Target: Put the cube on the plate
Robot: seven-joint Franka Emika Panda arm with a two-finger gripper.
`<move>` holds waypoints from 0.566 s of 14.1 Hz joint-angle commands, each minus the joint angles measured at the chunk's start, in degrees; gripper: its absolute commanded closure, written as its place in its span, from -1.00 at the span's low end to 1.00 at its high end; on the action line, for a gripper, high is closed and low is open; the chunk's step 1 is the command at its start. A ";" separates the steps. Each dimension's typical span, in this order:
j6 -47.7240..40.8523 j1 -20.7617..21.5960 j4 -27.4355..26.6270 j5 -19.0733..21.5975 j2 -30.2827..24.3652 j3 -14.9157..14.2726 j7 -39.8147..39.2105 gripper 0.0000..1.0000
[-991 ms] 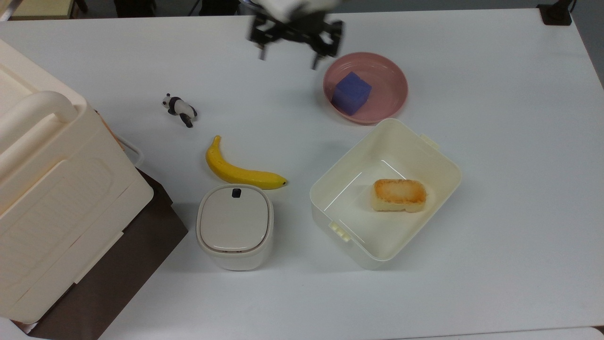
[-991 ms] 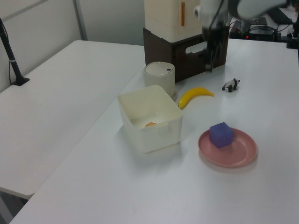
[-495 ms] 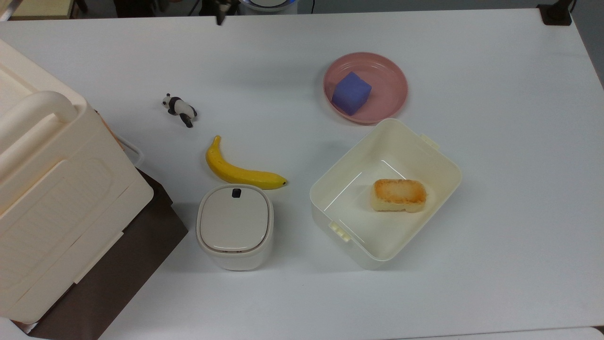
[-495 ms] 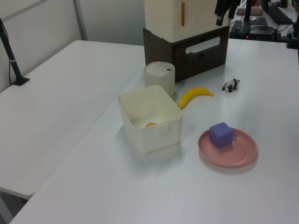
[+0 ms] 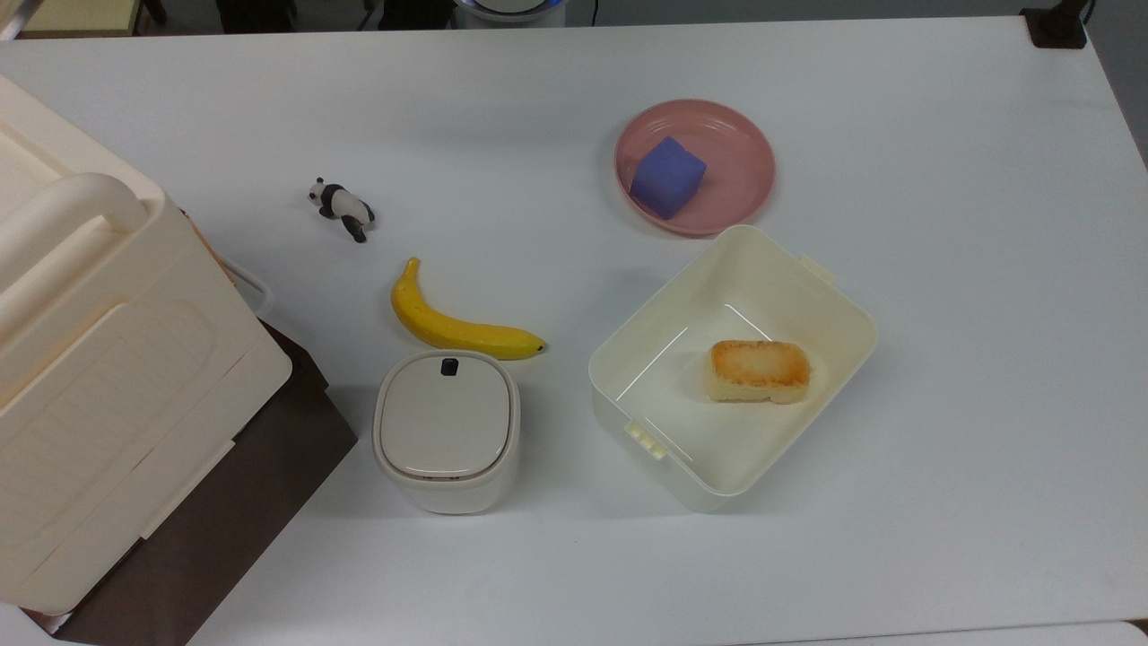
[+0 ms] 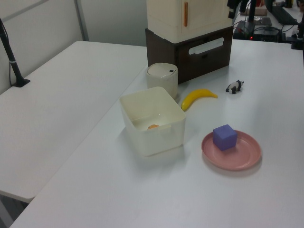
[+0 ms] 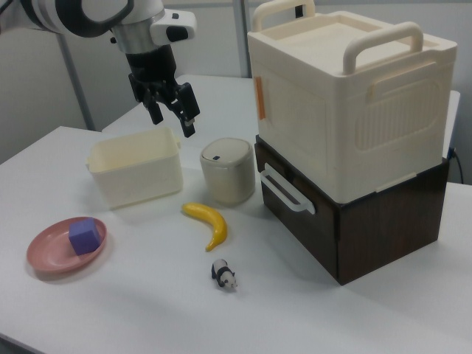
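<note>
The tool (image 7: 171,116), which a second ago was hanging just over the plate's rim in the top view, is now sitting high above the table (image 5: 942,269), well apart from everything, its fingers spread wide and carrying nothing. In the right view, the cube (image 5: 667,177) is resting flat on the plate (image 5: 735,179) nearest the camera, toward the plate's side that faces the banana (image 5: 453,328). Neither has shifted since the earlier frame. Behind them, the cream tub (image 5: 834,305) is holding the toasted block (image 5: 759,370), with the lidded canister (image 5: 446,429) beside it. The placement looks complete; the arm appears to be retreating.
</note>
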 commanded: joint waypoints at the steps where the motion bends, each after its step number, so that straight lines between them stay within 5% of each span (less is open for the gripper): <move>1: -1.40 0.49 0.01 1.97 -0.47 -0.73 -4.17 -1.00; 8: -2.36 0.58 0.01 2.06 -0.38 -0.73 -6.82 -1.00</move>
